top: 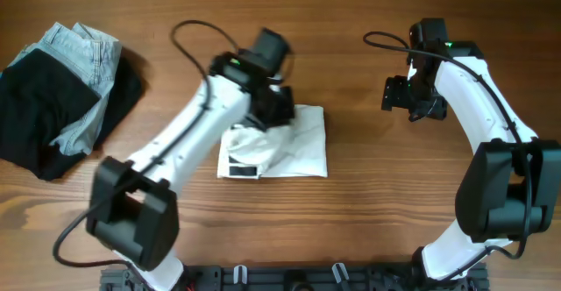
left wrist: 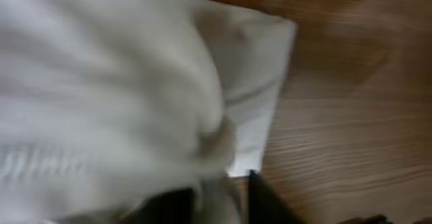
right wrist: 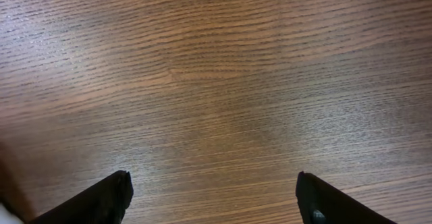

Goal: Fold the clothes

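The white T-shirt lies folded into a small rectangle at the table's middle, its black logo print showing at the lower left corner. My left gripper is over the shirt's upper left part and is opening, letting go of a fold of its white cloth, which fills the left wrist view between the fingers. My right gripper hovers over bare wood to the right of the shirt; its fingers are wide apart and empty.
A pile of a black garment and a light-blue denim piece lies at the far left. The wooden table lies around the shirt. A black rail runs along the front edge.
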Motion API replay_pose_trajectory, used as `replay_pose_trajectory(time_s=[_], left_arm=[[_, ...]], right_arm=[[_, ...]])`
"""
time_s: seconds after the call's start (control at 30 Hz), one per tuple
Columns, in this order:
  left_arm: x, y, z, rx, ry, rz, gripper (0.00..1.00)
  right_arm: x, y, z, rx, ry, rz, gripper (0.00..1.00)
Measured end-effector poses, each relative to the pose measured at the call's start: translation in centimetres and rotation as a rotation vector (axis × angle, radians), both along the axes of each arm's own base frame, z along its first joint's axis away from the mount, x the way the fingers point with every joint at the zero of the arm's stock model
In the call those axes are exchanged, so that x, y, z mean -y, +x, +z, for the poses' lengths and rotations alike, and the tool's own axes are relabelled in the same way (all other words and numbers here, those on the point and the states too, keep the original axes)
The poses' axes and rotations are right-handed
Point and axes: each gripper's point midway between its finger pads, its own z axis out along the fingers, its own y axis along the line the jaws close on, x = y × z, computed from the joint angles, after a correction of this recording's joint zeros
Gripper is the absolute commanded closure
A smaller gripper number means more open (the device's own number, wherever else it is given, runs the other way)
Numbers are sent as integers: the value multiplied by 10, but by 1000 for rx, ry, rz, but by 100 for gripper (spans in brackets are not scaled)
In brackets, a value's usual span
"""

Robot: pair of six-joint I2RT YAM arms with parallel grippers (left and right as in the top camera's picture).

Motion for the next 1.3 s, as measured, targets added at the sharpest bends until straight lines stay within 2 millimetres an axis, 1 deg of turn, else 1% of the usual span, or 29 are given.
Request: replay_pose_trajectory(time_s=[0.03,0.07,0.1,0.13,0.2,0.23,0.27,0.33,0.37,0.4,0.43,0.47,0.5,0.57,0.6,0.63,0.67,0.73,0.8,0.83,0.87,0.93,0.97,1.0,1.03,1.07,1.17,1.23,1.3], left_arm=[[21,-4,-2,19,-21,-37,74],[36,-6,-3,35,-41,-59,75],[53,-3,0,68,-85,-81,72],[67,3,5,102,-138,-88,72],[75,12,13,127,-201,-89,73],[73,15,15,121,-215,-84,73],[64,18,15,114,-215,-74,73],[31,32,17,108,-186,-15,71],[15,37,19,103,-170,20,67],[-32,54,30,122,-136,126,64],[-65,67,40,152,-124,204,60],[-92,73,47,167,-109,268,58],[-130,79,56,180,-94,357,56],[-187,84,58,177,-66,497,51],[-207,84,56,171,-55,547,47],[-229,82,55,160,-44,602,46],[-250,80,54,153,-36,653,46],[-279,76,53,148,-25,726,46],[-302,69,52,131,-18,788,45],[-311,67,51,126,-16,812,46],[-315,65,51,124,-15,823,45],[-318,63,50,119,-11,832,46],[-318,64,50,119,-11,831,46],[-318,64,50,119,-11,831,46],[-318,64,50,119,-11,831,46],[-318,64,50,119,-11,831,46],[-318,64,50,120,-10,828,46],[-318,64,50,121,-9,825,46],[-318,64,50,121,-9,825,46]], right_arm=[[0,0,0,-1,0,3,16],[0,-1,0,-4,0,4,16],[0,-1,0,-5,0,4,15],[0,-2,0,-7,0,5,15],[-2,-2,0,-11,12,17,15],[-7,-3,-1,-15,39,46,15],[-12,-4,-1,-18,67,72,15],[-25,-5,0,-21,133,131,16],[-32,-5,0,-20,167,176,16],[-45,-6,2,-16,233,208,16],[-61,-8,4,-12,293,258,16],[-78,-10,6,-11,337,312,15],[-95,-13,7,-12,363,364,15],[-139,-20,10,0,402,494,14],[-166,-22,12,25,410,576,13],[-196,-27,14,54,417,662,12],[-219,-32,15,77,417,730,10],[-268,-49,18,123,413,863,6],[-304,-67,19,160,393,950,4],[-314,-72,20,177,374,963,4],[-321,-75,20,191,359,968,4],[-334,-80,21,214,352,947,5],[-337,-78,21,226,351,930,7],[-340,-75,21,241,356,906,12],[-343,-73,21,245,363,887,21],[-343,-73,21,245,368,871,25],[-341,-77,17,205,377,789,26],[-338,-81,13,173,381,713,30],[-336,-83,9,156,385,663,37]])
